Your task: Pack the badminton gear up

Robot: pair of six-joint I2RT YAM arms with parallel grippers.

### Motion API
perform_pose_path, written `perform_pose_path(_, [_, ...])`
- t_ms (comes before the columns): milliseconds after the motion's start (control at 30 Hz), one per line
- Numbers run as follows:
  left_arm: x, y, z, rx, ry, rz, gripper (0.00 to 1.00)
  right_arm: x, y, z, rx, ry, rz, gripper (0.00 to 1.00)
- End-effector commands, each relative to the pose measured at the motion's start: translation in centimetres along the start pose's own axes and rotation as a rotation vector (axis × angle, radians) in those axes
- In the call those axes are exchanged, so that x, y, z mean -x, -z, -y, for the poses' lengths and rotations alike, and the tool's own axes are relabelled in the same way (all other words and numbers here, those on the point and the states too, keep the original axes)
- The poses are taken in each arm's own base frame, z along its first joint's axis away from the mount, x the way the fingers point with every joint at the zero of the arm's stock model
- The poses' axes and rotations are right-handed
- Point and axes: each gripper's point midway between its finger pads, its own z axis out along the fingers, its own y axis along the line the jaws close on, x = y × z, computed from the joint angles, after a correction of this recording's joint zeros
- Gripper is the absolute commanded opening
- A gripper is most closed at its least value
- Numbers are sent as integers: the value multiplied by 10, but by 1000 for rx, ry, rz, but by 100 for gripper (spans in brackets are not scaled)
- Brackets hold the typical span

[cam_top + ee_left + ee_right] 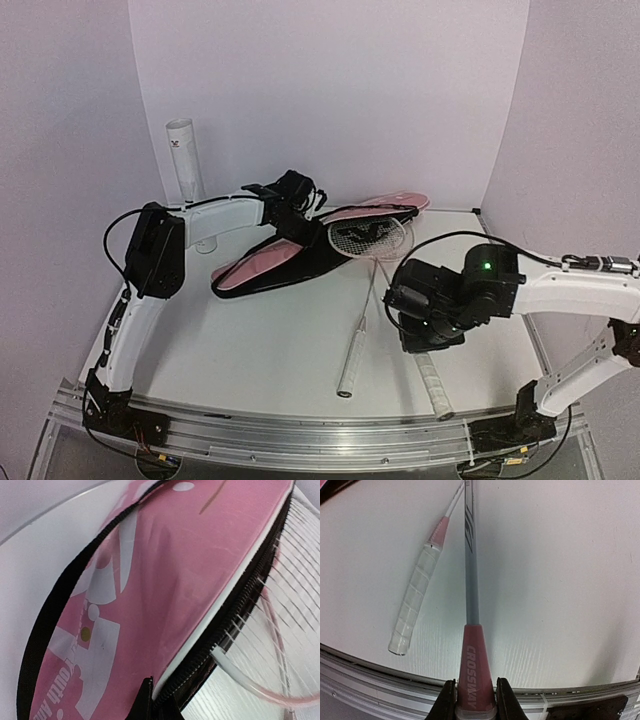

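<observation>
Right gripper (475, 702) pinched racket (471, 580) handle by desk's (560, 580) near edge; left gripper (149, 702) pinched bag (165, 580) rim; insertion probably needed a straight push.

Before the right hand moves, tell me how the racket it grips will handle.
The racket looks light: a thin shaft and open strings. Pinched by the right hand near the handle, its long shaft will probably flex and swing. Its head may snag on the zipper of the bag, so treat it as delicate.
</observation>
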Motion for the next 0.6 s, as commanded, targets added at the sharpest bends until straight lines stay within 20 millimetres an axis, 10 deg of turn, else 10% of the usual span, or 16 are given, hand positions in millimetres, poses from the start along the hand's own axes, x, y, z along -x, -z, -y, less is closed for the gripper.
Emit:
perform_pose_path(0, [15, 53, 74, -277, -15, -19, 0, 44, -6, -27, 36, -133, 81, 0])
perform_pose_path(567, [-31, 96, 135, -649, 159, -230, 0, 163, -68, -82, 125, -646, 344, 0])
